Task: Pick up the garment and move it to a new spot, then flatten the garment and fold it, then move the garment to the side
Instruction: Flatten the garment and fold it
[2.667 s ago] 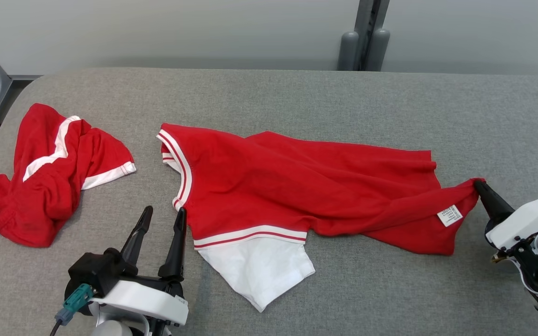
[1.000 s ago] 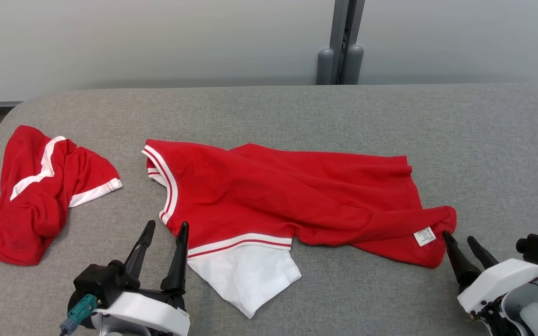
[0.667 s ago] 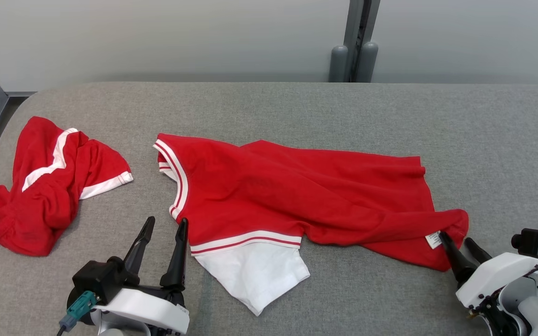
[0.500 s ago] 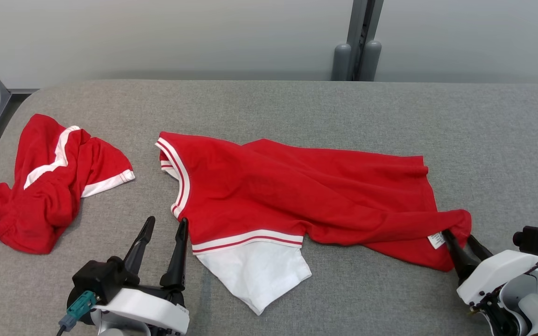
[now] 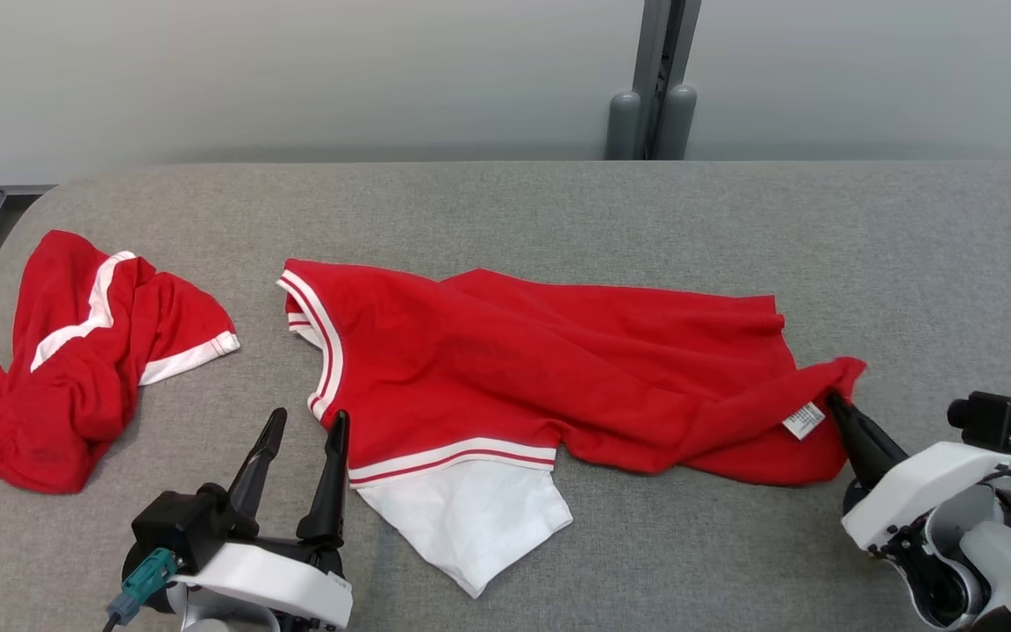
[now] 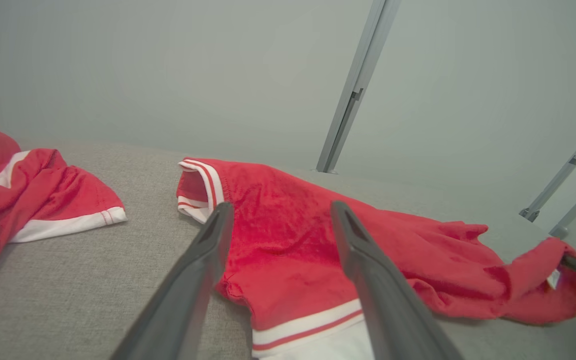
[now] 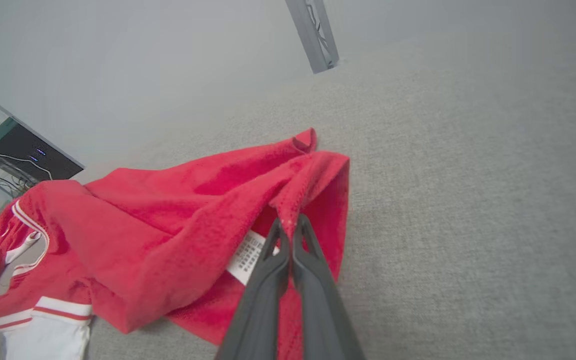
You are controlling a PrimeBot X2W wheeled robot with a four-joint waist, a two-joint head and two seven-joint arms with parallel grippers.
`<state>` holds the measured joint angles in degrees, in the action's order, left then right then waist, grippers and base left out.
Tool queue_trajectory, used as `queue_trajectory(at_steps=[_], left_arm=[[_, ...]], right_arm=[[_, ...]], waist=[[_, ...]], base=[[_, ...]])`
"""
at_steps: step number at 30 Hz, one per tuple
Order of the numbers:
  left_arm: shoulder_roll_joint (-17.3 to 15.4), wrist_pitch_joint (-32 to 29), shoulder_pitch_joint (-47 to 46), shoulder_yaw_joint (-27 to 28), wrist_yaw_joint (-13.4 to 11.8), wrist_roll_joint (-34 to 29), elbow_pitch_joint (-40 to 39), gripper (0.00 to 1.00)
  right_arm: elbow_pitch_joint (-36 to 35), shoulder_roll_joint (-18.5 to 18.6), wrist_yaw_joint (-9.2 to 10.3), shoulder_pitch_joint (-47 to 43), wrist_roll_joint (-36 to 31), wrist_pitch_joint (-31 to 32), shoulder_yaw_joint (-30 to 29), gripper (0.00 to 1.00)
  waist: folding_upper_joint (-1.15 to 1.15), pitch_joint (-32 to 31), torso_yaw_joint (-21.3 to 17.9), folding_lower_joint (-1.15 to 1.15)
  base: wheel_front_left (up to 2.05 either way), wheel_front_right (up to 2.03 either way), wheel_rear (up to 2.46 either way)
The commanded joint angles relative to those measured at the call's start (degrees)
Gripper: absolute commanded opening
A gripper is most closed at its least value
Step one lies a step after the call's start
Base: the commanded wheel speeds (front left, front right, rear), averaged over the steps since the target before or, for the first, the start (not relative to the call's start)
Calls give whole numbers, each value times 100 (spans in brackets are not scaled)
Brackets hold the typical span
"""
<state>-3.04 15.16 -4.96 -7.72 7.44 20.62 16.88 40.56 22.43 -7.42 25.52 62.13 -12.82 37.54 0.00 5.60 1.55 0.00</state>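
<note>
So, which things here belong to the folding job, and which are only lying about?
Job in hand: red shirt, one corner pinched in the shut right gripper; open left gripper, near the collar.
Lying about: crumpled red garment at the table's left end; grey post behind the table.

A grey, fabric-covered bench (image 5: 558, 211) with a rounded far-left corner carried two pieces of clothing. A red shirt (image 5: 541, 369) lay rumpled across its middle, stretched from left to right. The shirt's white-and-red trimmed edge (image 5: 319, 342) was toward the left, and one white sleeve (image 5: 470, 518) was spread flat on the near side. A small white label (image 5: 803, 420) showed close to its right-hand corner. Well apart from it, at the bench's left end, a second red garment (image 5: 58, 377) with white stripes sat crumpled in a heap.
</note>
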Motion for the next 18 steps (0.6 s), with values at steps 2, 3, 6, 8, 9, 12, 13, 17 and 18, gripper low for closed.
queue_trajectory(at_steps=[2, 3, 6, 8, 9, 12, 13, 17, 18], left_arm=[[-32, 15, 31, 28, 7, -10, -1, 100], [-28, 15, 40, 21, 7, -9, -2, 100], [-25, 15, 65, 10, 7, -4, -7, 100], [-24, 15, 81, 16, 7, -4, -8, 100], [-22, 15, 87, 22, 7, -3, -10, 100], [-18, 15, 79, 27, 7, 1, 4, 100], [-17, 15, 83, 20, 7, 9, 11, 100], [-11, 15, 108, 16, 7, -1, 31, 100], [-11, 15, 105, 10, 7, -4, 38, 100]], right_arm=[[-345, 157, -14, 27, 150, 151, 70, 0], [-510, 262, -13, 8, 202, 232, 94, 0], [-963, 610, -13, -49, 315, 446, 98, 0], [-1158, 879, -14, -137, 362, 602, 59, 0], [-1210, 1031, -13, -185, 360, 702, 36, 0], [-1306, 1386, -11, -350, 358, 1028, -107, 0], [-1344, 1465, -12, -420, 389, 1144, -147, 0], [-1482, 1677, -12, -705, 464, 1531, -363, 0], [-1483, 1683, -11, -773, 472, 1635, -402, 0]], waist=[[0, -44, -61, 0], [0, -54, -80, 0], [0, -68, -136, 0], [0, -73, -168, 0], [0, -75, -185, 0], [0, -73, -233, 0], [0, -74, -249, 0], [0, -73, -326, 0], [0, -72, -340, 0]], base=[[0, 0, 0], [0, 0, 0], [0, 0, 0], [0, 0, 0], [0, 0, 0], [0, 0, 0], [0, 0, 0], [0, 0, 0], [0, 0, 0]])
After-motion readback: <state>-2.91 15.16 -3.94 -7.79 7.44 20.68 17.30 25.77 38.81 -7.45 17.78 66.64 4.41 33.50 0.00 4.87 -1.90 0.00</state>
